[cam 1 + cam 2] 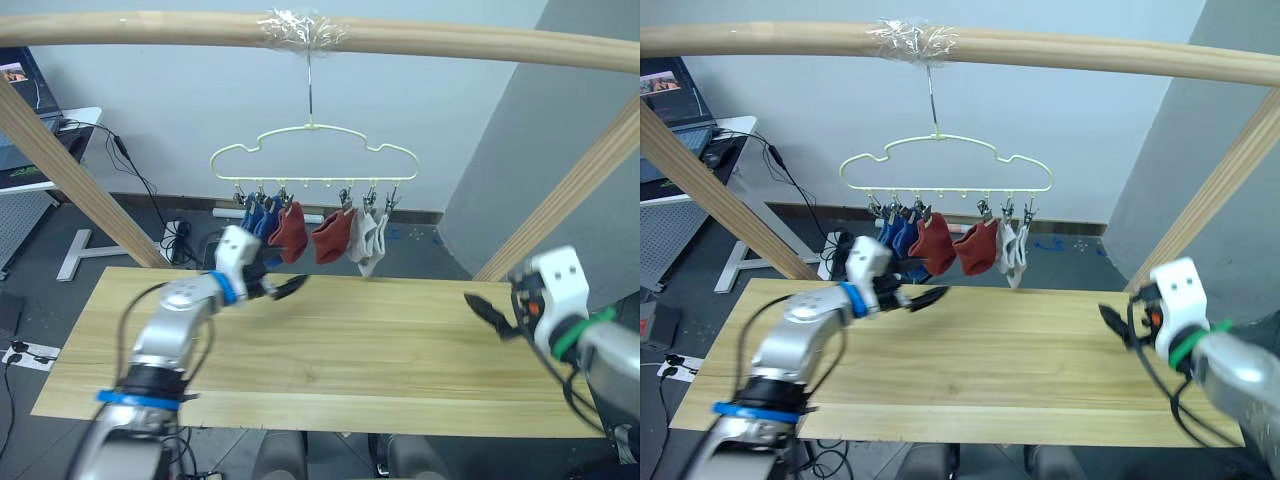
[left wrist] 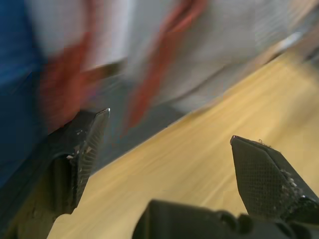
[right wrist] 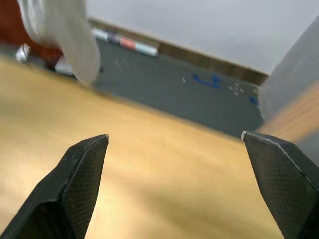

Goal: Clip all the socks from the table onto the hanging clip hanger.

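The pale yellow clip hanger (image 1: 312,152) hangs by its hook from the taped wooden pole. From its clips hang socks side by side: blue ones (image 1: 256,217) at the left, two rust red ones (image 1: 291,229) (image 1: 333,237) in the middle, light grey ones (image 1: 368,241) at the right. My left gripper (image 1: 287,288) hovers over the table (image 1: 360,360) just below the blue and red socks, open and holding nothing; its wrist view shows the fingers (image 2: 79,149) spread wide. My right gripper (image 1: 487,313) is over the table's right end, open and holding nothing (image 3: 174,137).
A thick wooden pole (image 1: 150,28) crosses overhead on slanted posts (image 1: 70,170) (image 1: 565,205) at the table's back corners. Behind the table lie floor cables (image 1: 178,236), a white desk leg (image 1: 85,250) and a grey wall panel (image 1: 540,130).
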